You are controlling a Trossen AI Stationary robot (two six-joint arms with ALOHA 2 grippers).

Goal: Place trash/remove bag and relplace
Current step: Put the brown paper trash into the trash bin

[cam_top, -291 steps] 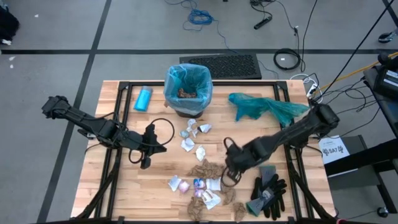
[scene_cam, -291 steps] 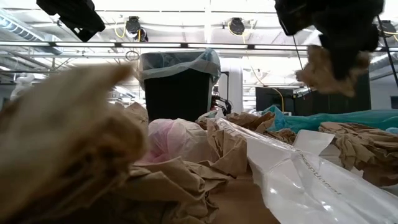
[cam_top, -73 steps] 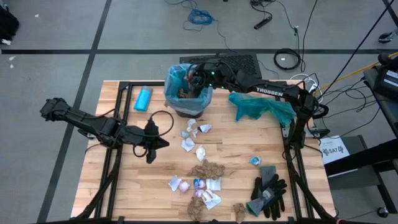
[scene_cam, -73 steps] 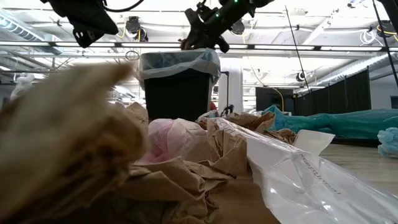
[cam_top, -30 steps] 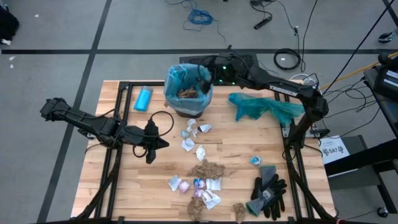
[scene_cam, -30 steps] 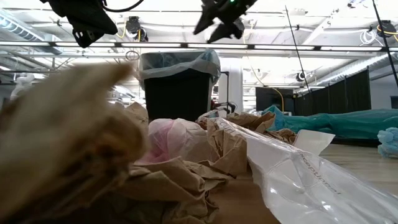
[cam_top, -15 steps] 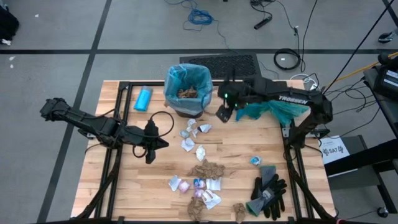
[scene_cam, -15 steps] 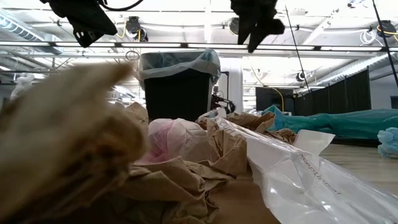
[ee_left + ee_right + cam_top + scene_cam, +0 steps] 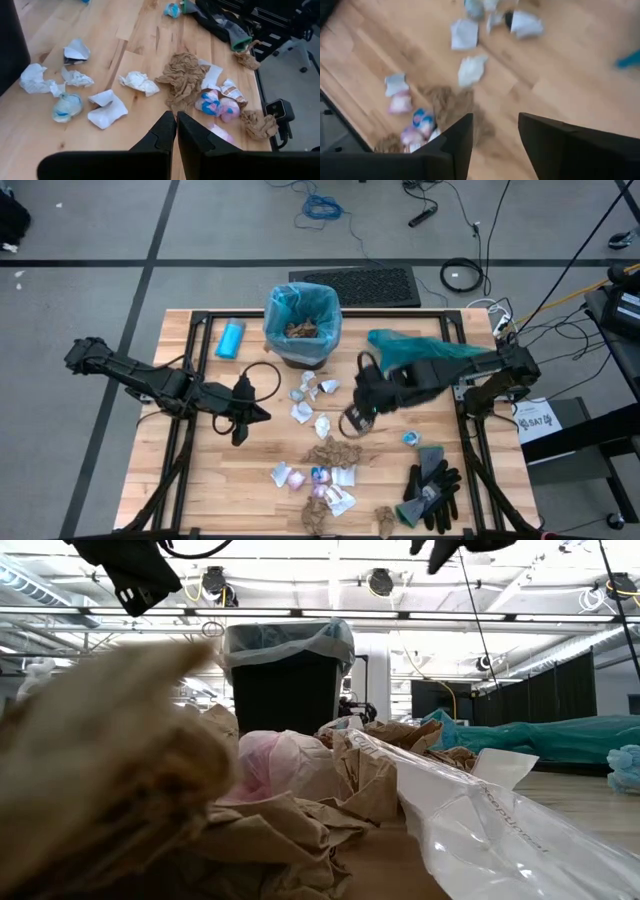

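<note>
The black bin point(image 9: 303, 330) stands at the table's far middle, lined with the pale blue bag point(image 9: 322, 320), its rim folded over the bin's edge. Brown trash point(image 9: 300, 329) lies inside. More trash lies loose on the table: white wrappers point(image 9: 310, 402), a brown paper wad point(image 9: 333, 452) and colourful bits point(image 9: 318, 478). My right gripper point(image 9: 351, 422) hovers open above the table's middle, right of the white wrappers, with nothing between its fingers point(image 9: 451, 142). My left gripper point(image 9: 237, 432) hangs shut and empty point(image 9: 176, 125) over the table's left half.
A teal-green plastic bag point(image 9: 425, 352) lies at the far right. Black-and-grey gloves point(image 9: 432, 492) lie at the near right, with a small blue scrap point(image 9: 410, 438) beside them. A light-blue bottle point(image 9: 231, 338) lies left of the bin. Bare wood shows between the scraps and the left edge.
My right gripper has left the space above the bin and swung toward the table's near edge. It now hangs over the table's middle, close to the loose scraps. The bin, the bag and the scraps have stayed in place.
</note>
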